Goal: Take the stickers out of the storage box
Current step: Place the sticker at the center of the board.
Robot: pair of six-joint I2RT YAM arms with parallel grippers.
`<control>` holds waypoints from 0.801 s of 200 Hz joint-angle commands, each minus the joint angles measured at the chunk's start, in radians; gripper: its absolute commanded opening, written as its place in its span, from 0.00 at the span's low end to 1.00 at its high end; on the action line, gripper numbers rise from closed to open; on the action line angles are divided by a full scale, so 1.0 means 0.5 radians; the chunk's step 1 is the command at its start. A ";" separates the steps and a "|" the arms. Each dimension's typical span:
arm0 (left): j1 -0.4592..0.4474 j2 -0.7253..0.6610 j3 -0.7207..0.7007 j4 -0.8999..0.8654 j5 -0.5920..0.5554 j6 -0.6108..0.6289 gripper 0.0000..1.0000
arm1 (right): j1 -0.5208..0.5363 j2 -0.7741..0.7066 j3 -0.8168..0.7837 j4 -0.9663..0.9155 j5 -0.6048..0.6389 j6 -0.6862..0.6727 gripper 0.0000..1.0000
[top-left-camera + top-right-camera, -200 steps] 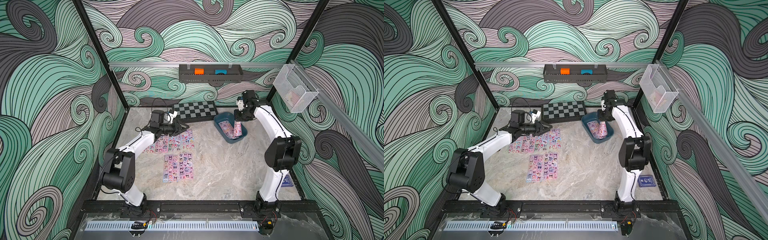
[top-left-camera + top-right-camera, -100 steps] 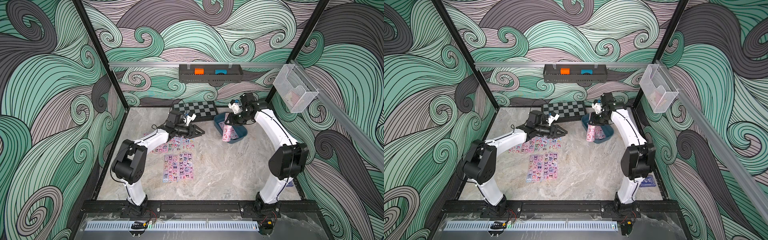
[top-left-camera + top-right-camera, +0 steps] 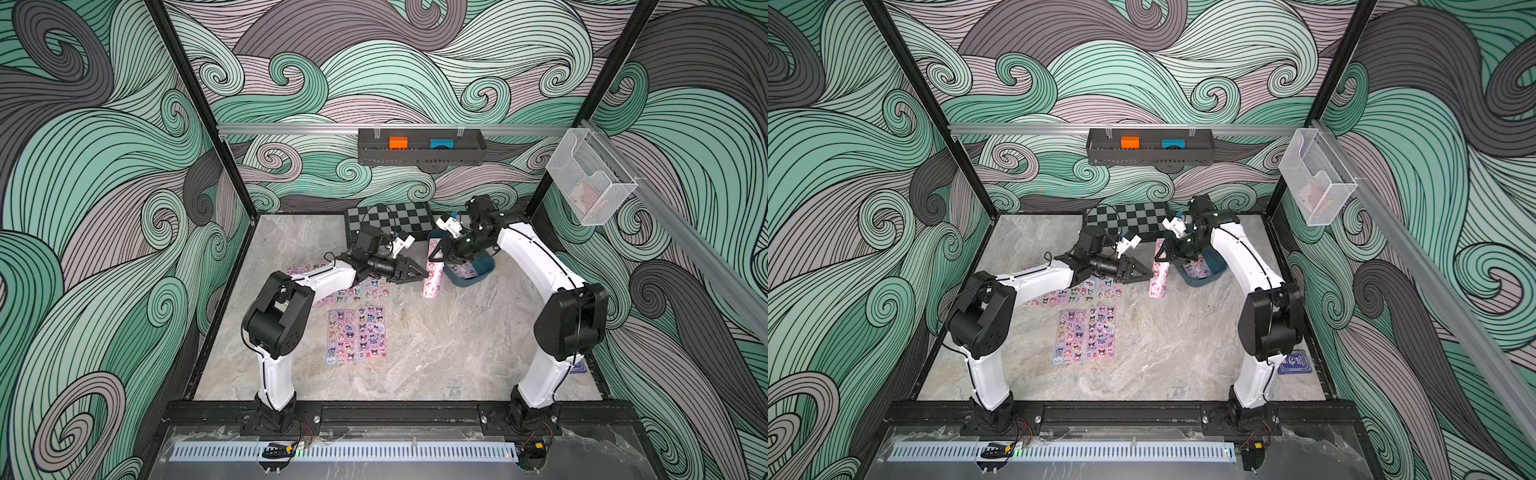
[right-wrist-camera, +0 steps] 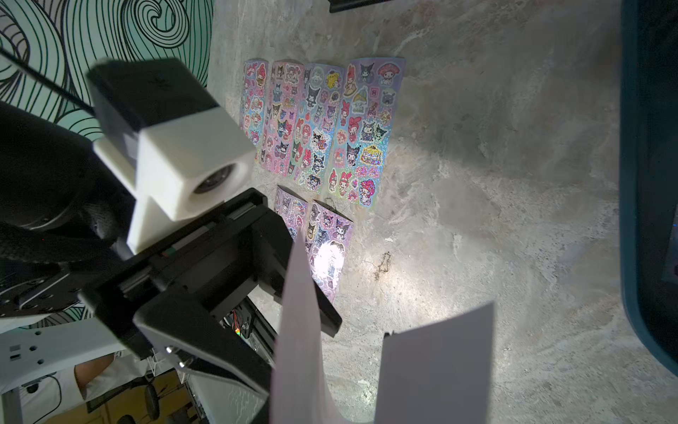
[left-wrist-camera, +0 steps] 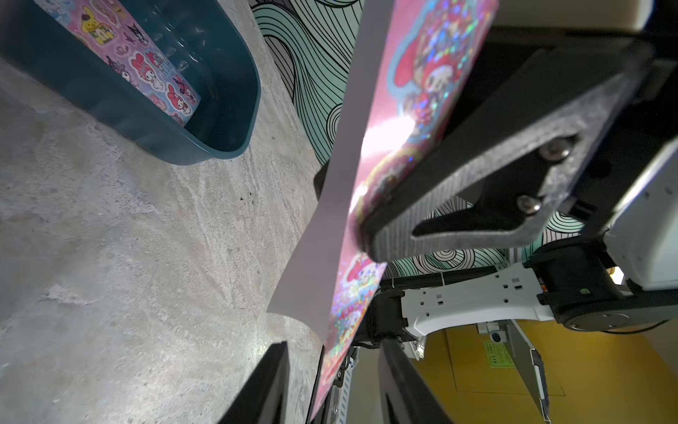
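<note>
Lying flat on the grey, marble-veined tabletop (image 3: 436, 365) at the left are six loose stickers: a row of four sheets (image 4: 319, 121) side by side and, nearer the robot's base, a pair (image 3: 357, 334). Each is a thin rectangle, glossy pink-purple with holographic sparkle, printed with small cartoon figures. Over that row the left gripper (image 3: 422, 275) points sideways. Its black wedge-shaped jaws stand apart, one on each side of the hanging sheet (image 3: 433, 284), and neither presses it. This sheet curls along its length, and the right wrist view shows its plain matt white back. Whether its lower end meets the table cannot be told. The right gripper (image 3: 438, 257) is clamped on the sheet's upper part. One of its fingers (image 5: 477, 176), a flat black plate with a grainy surface and two screws, bears on the printed face. Just to the right, the storage box (image 3: 486, 268), a smooth dark teal plastic tub with rounded corners, rests on the table. More stickers (image 5: 146, 62) lie in its bottom. Behind it a matt chessboard (image 3: 395, 218) lies near the back wall. Higher up hangs a black perforated tray (image 3: 419, 157), and at the far right a clear ribbed bin (image 3: 590, 183).
</note>
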 commanded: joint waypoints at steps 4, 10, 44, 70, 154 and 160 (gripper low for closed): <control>-0.043 0.033 0.083 0.120 0.070 -0.037 0.44 | -0.004 -0.003 -0.061 0.048 -0.116 0.022 0.33; -0.050 0.037 0.089 0.121 0.072 -0.041 0.44 | -0.004 -0.006 -0.072 0.062 -0.131 0.029 0.33; -0.068 0.059 0.078 0.260 0.099 -0.154 0.37 | -0.005 -0.004 -0.084 0.088 -0.146 0.048 0.33; -0.072 0.056 0.076 0.273 0.099 -0.163 0.22 | -0.007 -0.011 -0.107 0.122 -0.159 0.063 0.33; -0.007 -0.002 0.001 0.304 0.016 -0.205 0.00 | -0.201 -0.196 -0.417 0.485 -0.327 0.247 0.67; 0.005 -0.014 -0.010 0.322 0.019 -0.223 0.00 | -0.226 -0.220 -0.464 0.554 -0.370 0.287 0.71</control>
